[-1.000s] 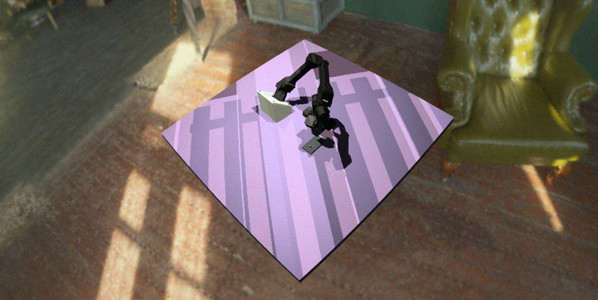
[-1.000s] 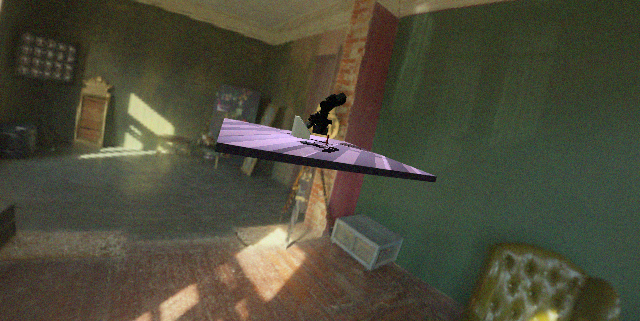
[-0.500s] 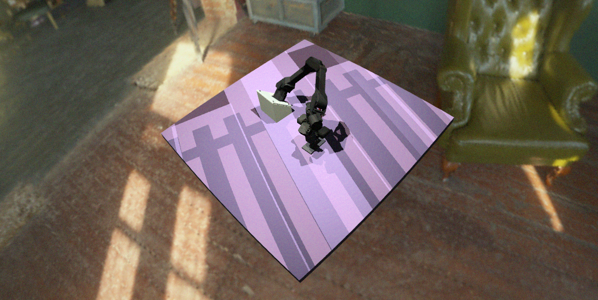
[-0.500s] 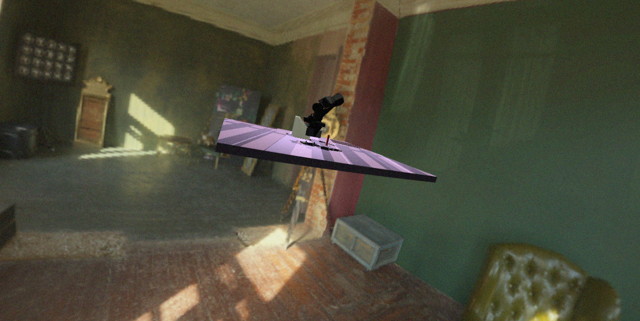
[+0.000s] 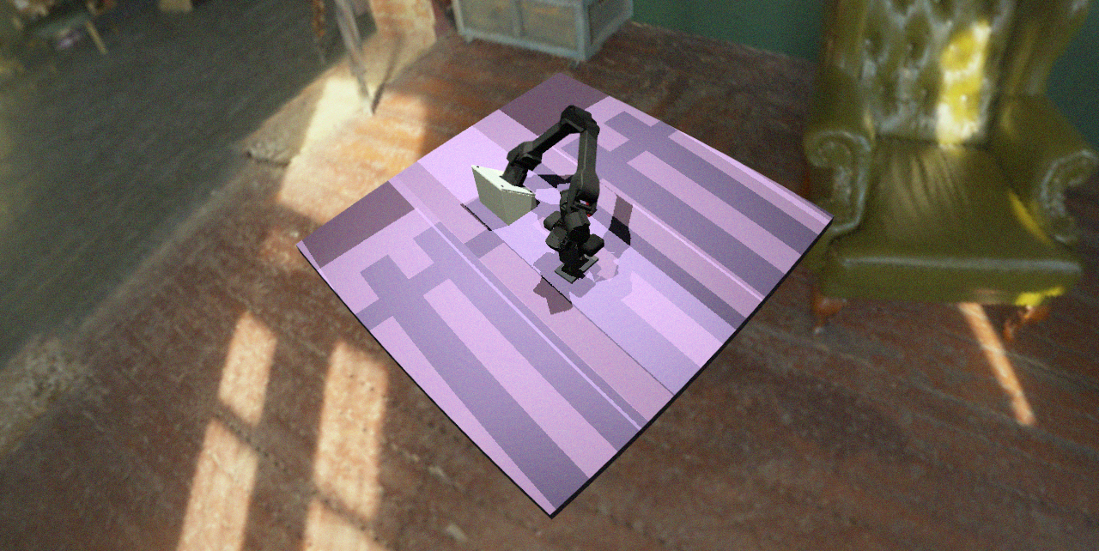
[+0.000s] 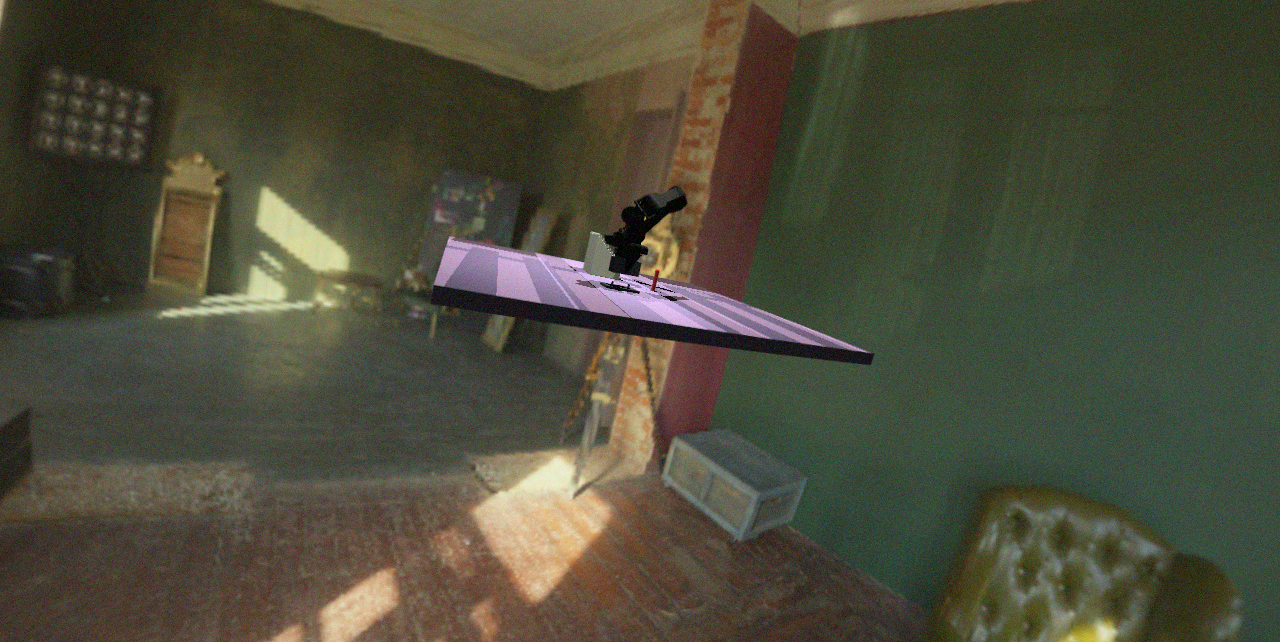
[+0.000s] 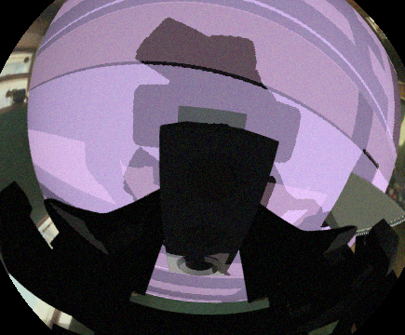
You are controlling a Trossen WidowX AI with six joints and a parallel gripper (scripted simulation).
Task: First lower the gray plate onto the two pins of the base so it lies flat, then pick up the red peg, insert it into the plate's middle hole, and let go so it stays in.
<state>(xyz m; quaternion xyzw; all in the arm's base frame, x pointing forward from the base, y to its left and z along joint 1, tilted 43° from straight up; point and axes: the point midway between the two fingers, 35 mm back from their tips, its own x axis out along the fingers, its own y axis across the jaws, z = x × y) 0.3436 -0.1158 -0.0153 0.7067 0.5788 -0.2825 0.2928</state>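
Note:
My gripper [image 5: 573, 244] [image 6: 626, 265] [image 7: 205, 190] is shut on the gray plate [image 7: 216, 181], which looks almost black in the wrist view. I hold it over the base [image 5: 570, 277] [image 7: 211, 113], a flat gray slab on the table. The plate covers most of the base in the wrist view, and a strip of the base shows past its far edge. Both pins are hidden. Whether the plate touches the pins cannot be told. The red peg [image 6: 655, 280] stands upright near the base, to the right of the gripper in the exterior view. The arm mostly hides it in the top view.
A pale wedge-shaped block [image 5: 503, 196] [image 6: 596, 254] [image 7: 367, 205] stands beside the arm's mount. All this is on the pink and purple striped table [image 5: 491, 363] [image 6: 537, 280]. Shadows of the arm fall around the base.

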